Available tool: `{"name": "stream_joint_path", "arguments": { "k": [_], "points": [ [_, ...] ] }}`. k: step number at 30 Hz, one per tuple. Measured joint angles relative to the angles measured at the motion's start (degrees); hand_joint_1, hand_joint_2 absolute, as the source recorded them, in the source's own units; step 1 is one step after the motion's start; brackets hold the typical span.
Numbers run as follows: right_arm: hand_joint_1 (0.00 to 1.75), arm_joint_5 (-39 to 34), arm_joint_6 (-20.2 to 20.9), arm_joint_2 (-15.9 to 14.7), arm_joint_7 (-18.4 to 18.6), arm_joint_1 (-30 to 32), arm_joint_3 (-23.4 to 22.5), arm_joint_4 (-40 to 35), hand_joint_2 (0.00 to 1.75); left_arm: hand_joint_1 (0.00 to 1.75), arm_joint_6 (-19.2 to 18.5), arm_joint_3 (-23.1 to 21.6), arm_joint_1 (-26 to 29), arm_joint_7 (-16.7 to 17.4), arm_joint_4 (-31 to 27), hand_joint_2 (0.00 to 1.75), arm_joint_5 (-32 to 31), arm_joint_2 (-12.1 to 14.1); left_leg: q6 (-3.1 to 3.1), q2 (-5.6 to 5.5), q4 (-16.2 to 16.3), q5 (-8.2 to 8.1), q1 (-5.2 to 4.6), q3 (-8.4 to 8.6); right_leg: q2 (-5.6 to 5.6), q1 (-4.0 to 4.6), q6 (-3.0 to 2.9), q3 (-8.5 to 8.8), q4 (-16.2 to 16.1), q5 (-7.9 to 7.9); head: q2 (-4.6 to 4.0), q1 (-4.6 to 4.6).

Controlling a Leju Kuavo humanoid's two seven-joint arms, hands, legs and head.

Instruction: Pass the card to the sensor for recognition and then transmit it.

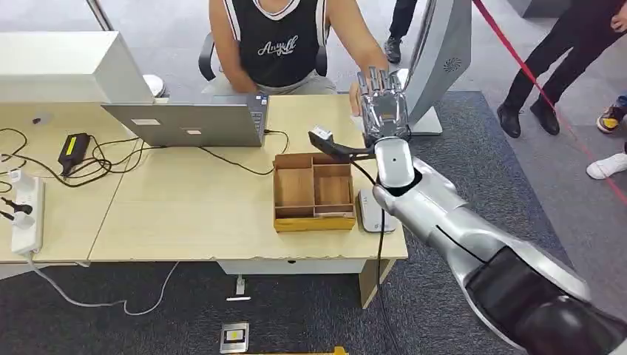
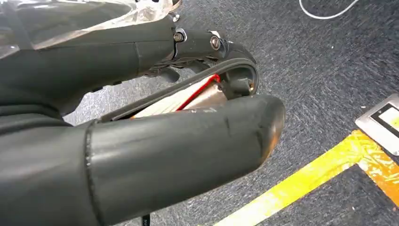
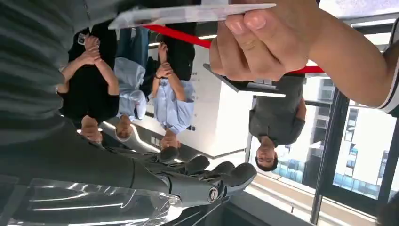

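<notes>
Reaching out past the desk's (image 1: 185, 222) far right corner, the right hand (image 1: 383, 103) has its fingers straight and spread, holding nothing. A person's hand (image 3: 263, 42) pinches the card (image 3: 188, 14) right by it, seen edge-on in the right wrist view. Person's black top reads something like "Anyill". Left hand (image 2: 141, 141) hangs over the carpet, its fingers open. Wooden tray (image 1: 313, 192) sits beside a laptop (image 1: 192, 122).

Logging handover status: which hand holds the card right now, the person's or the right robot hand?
The person's hand pinches the card at its edge; the right robot hand lies apart from it, holding nothing.
</notes>
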Motion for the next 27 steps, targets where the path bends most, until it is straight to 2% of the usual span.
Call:
{"name": "stream_joint_path", "arguments": {
  "k": [19,27],
  "points": [
    [1.75,-1.2,-0.6,0.4,-1.9,-0.7,0.8,1.5,1.75,0.00,0.0,0.0,0.0,-0.3,0.0,0.00,0.5,0.0,0.00,0.00,0.0,0.00,0.00,0.00,0.00,0.00,0.00,0.01,0.0,0.00,-0.02,0.00],
    [1.75,-1.7,-1.1,1.5,-2.9,-1.2,1.3,2.6,1.75,0.00,0.0,0.0,0.0,-0.8,0.0,0.00,0.8,0.0,0.00,0.00,0.0,0.00,0.01,0.01,0.00,0.00,0.00,0.00,0.0,0.00,0.00,0.02]
  ]
}}
